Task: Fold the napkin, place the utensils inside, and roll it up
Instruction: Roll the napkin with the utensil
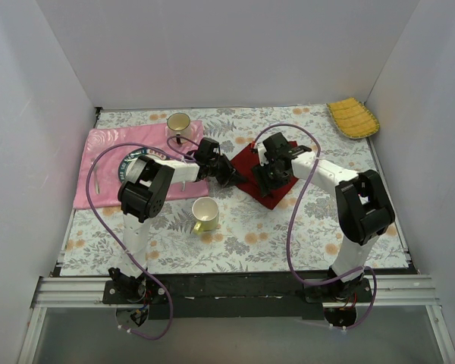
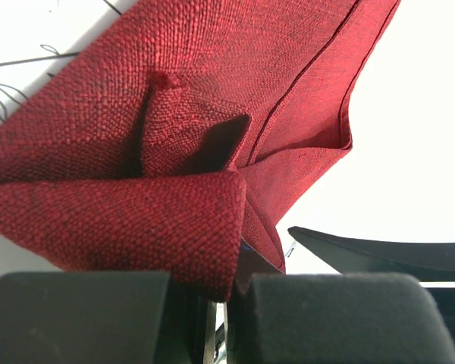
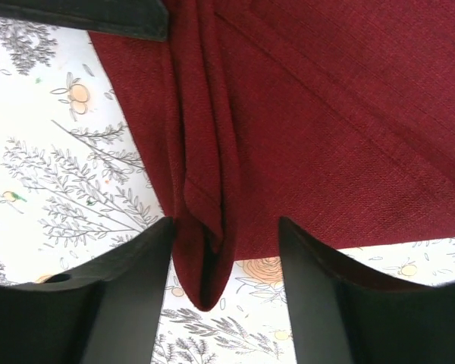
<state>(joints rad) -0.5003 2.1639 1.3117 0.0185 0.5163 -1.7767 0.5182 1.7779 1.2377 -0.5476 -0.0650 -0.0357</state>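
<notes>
red napkin (image 1: 244, 160), pinched in left end effector (image 1: 231, 178)

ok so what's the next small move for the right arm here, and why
Probably close the right end effector on the fold of the napkin. The fold sits ungripped between its open jaws, while the left end effector looks pinched on another part of the cloth.

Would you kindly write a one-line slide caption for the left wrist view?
Left hand pinching a loosely rolled fold of the dark red napkin, seen close up.
</notes>
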